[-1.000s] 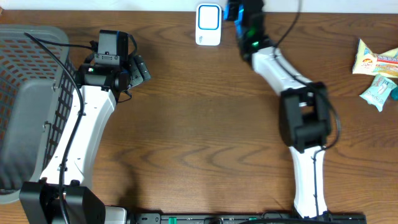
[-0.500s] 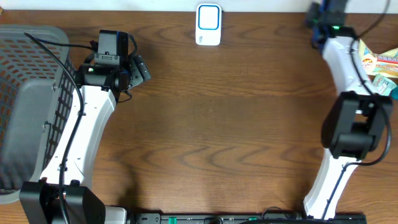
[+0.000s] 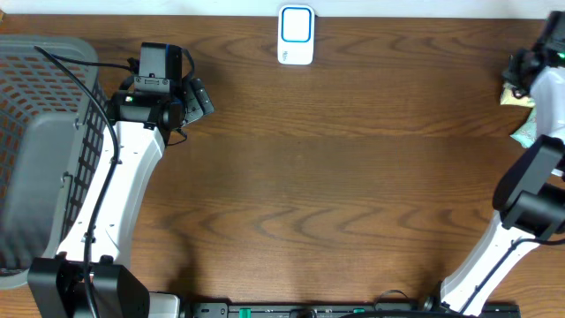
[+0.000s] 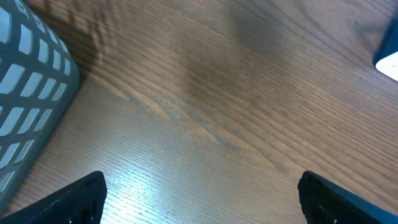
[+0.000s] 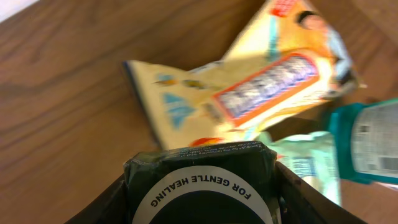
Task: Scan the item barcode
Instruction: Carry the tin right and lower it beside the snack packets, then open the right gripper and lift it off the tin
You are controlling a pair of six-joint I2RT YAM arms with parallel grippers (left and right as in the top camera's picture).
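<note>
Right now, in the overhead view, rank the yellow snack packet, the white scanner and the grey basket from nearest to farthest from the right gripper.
1. The yellow snack packet, far right edge, just beside the right gripper, which grips a dark packet.
2. The white scanner, top centre.
3. The grey basket, far left edge.

The table (image 3: 335, 177) was brown woodgrain, the basket (image 3: 35, 132) grey mesh, the scanner (image 3: 296, 35) white and blue. The pouch (image 5: 202, 186) was black with white lettering, the wrapper (image 5: 249, 93) yellow and orange, the sachet (image 5: 367, 143) teal.
</note>
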